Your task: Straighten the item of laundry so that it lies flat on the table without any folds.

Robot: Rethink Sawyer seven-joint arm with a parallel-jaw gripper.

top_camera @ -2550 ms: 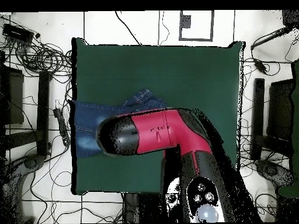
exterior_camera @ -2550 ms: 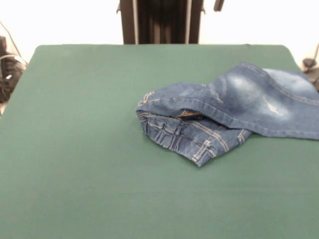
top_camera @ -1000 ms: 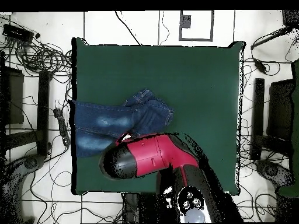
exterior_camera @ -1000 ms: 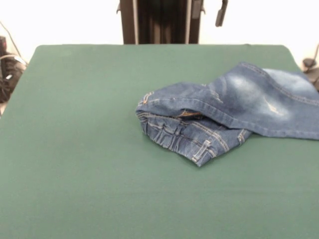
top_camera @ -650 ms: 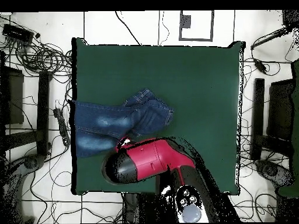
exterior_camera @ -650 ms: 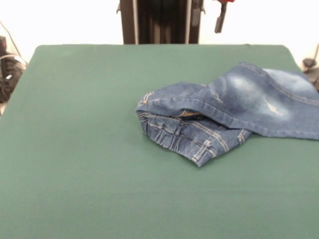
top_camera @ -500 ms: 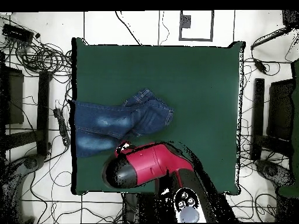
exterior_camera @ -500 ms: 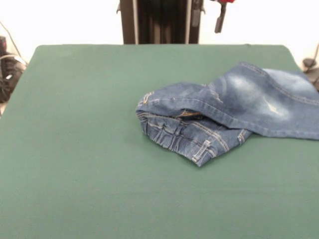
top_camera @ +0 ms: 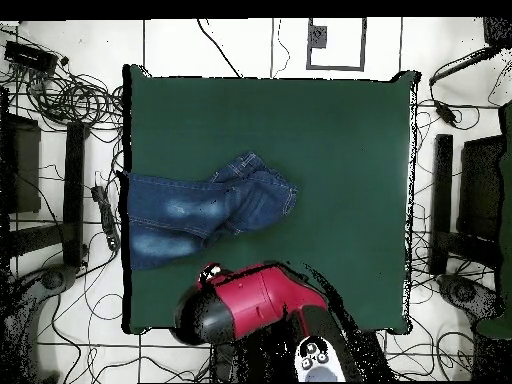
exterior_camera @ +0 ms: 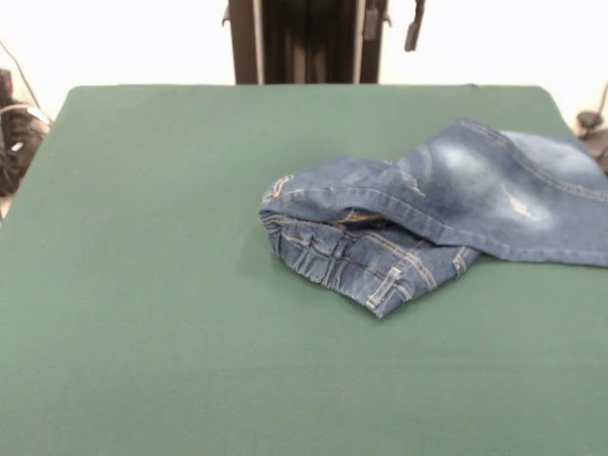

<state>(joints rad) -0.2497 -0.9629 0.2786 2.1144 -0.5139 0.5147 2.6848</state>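
The item of laundry (exterior_camera: 446, 214), a small pair of faded blue jeans, lies crumpled on the right half of the green table (exterior_camera: 142, 237). Its elastic waistband end is folded over on itself toward the table's middle. The legs run off to the right edge. From above, the item of laundry (top_camera: 200, 210) sits at the table's (top_camera: 340, 150) left side. My gripper (exterior_camera: 413, 27) shows only as a dark tip at the top edge, high above and behind the jeans, holding nothing I can see. The red and black arm (top_camera: 250, 300) covers it in the overhead view.
The dark pedestal (exterior_camera: 304, 43) stands behind the table's far edge. Cables (top_camera: 60, 90) and black stands (top_camera: 440, 200) lie on the floor around the table. More cables (exterior_camera: 14, 133) sit off the left edge in the front view.
In the overhead view the arm has drawn back from over the jeans toward the robot's base. The jeans have not moved.
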